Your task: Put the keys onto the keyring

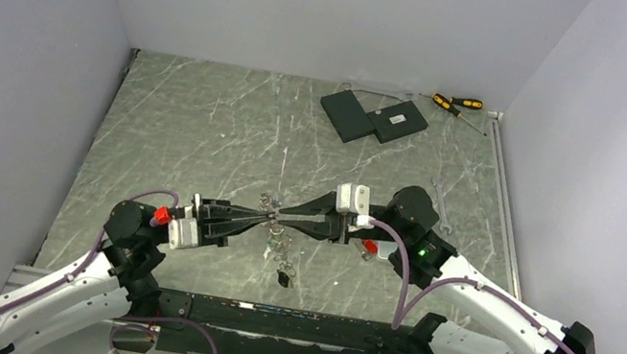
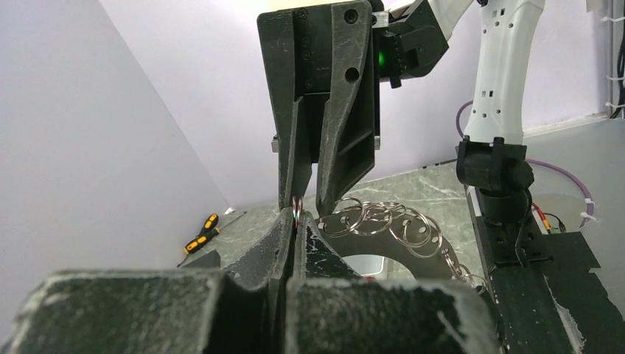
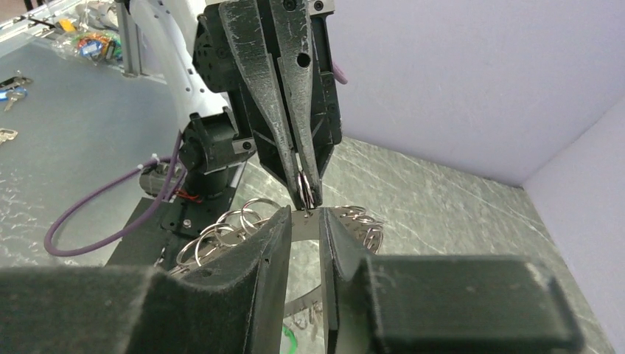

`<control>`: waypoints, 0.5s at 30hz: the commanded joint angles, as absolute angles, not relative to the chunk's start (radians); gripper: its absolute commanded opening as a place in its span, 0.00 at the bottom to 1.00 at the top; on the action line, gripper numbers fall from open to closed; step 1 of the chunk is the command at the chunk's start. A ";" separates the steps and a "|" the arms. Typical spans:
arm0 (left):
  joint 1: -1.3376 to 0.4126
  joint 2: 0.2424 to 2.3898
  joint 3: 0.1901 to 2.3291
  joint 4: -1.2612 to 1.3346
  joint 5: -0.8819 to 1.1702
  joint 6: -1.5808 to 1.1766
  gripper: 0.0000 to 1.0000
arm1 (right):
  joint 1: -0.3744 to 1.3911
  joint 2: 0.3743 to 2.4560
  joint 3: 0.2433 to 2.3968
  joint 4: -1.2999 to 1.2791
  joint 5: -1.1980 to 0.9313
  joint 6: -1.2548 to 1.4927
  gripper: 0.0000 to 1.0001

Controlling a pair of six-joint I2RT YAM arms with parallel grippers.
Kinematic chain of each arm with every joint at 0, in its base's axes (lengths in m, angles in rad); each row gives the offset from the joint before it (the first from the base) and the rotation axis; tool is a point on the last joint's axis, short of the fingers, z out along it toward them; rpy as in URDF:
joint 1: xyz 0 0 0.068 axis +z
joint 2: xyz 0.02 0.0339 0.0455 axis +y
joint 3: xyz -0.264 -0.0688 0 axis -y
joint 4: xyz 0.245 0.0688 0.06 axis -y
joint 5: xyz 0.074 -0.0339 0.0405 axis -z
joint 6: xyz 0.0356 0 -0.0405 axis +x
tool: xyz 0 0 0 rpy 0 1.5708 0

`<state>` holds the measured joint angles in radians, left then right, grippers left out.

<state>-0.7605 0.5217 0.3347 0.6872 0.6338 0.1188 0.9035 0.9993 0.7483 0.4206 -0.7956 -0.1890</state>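
The keyring (image 2: 413,254) is a flat silver ring plate with holes and several silver split rings through them. It is held in the air between my two grippers, which meet tip to tip at mid-table. My left gripper (image 1: 268,219) is shut on one small split ring (image 2: 297,209) at the plate's rim. My right gripper (image 3: 304,221) has the plate's edge (image 3: 306,219) between its fingers, which are held a little apart. A green key head (image 3: 289,341) lies on the table below. Small dark bits (image 1: 282,278) lie under the ring in the top view.
Two flat black slabs (image 1: 374,118) and yellow-and-black screwdrivers (image 1: 457,105) lie at the far right. The screwdrivers also show in the left wrist view (image 2: 200,233). A silver wrench (image 1: 441,214) lies by the right arm. A black rail (image 1: 293,324) runs along the near edge.
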 commanded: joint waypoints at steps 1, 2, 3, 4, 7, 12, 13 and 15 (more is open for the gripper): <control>-0.755 0.524 0.355 0.734 0.655 0.111 0.00 | 0.902 1.009 0.798 0.486 -0.830 -0.170 0.24; -0.756 0.525 0.356 0.736 0.658 0.110 0.00 | 0.902 1.012 0.799 0.488 -0.827 -0.168 0.24; -0.755 0.527 0.356 0.738 0.660 0.108 0.00 | 0.902 1.014 0.799 0.490 -0.825 -0.167 0.24; -0.756 0.530 0.356 0.740 0.661 0.107 0.00 | 0.902 1.016 0.799 0.489 -0.824 -0.166 0.24; -0.757 0.530 0.354 0.741 0.657 0.107 0.00 | 0.903 1.020 0.802 0.491 -0.825 -0.166 0.23; -0.755 0.533 0.352 0.750 0.650 0.105 0.00 | 0.905 1.030 0.808 0.490 -0.831 -0.163 0.14; -0.755 0.533 0.353 0.751 0.649 0.107 0.00 | 0.906 1.033 0.808 0.493 -0.829 -0.161 0.14; -0.756 0.535 0.353 0.752 0.648 0.107 0.00 | 0.910 1.038 0.811 0.495 -0.827 -0.160 0.09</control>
<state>-0.7559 0.5282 0.3347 0.6899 0.6502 0.1184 0.9001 1.0264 0.7601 0.4305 -0.7994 -0.1711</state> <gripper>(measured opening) 0.020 0.131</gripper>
